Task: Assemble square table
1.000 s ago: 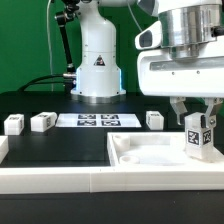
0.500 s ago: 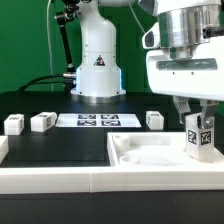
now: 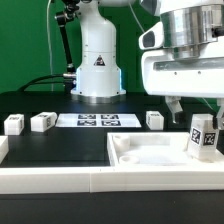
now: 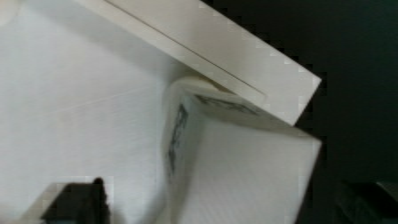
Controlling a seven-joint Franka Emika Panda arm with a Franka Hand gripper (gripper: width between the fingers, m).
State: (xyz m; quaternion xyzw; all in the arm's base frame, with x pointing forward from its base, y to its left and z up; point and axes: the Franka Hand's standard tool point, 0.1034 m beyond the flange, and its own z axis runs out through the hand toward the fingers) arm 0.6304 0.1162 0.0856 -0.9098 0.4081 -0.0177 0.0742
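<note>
The square table slab [image 3: 145, 152], white with a raised rim, lies at the exterior view's right. One white tagged leg [image 3: 203, 136] stands upright on its near right corner. My gripper [image 3: 198, 106] hangs just above that leg, open, and its fingers [image 3: 175, 105] stand clear of the leg's sides. The wrist view shows the leg [image 4: 249, 160] close up on the slab [image 4: 71, 100] beside the rim [image 4: 231, 55]. There the gripper [image 4: 217, 208] straddles the leg, with its dark fingertips [image 4: 71, 205] well apart from it. Three more legs [image 3: 13, 124] [image 3: 42, 121] [image 3: 154, 119] lie loose on the black table.
The marker board [image 3: 97, 120] lies flat between the loose legs, in front of the arm's white base [image 3: 97, 65]. A long white border wall [image 3: 60, 182] runs along the front edge.
The gripper has opened wide and let go of the leg. The leg still stands in about the same place on the slab's corner.
</note>
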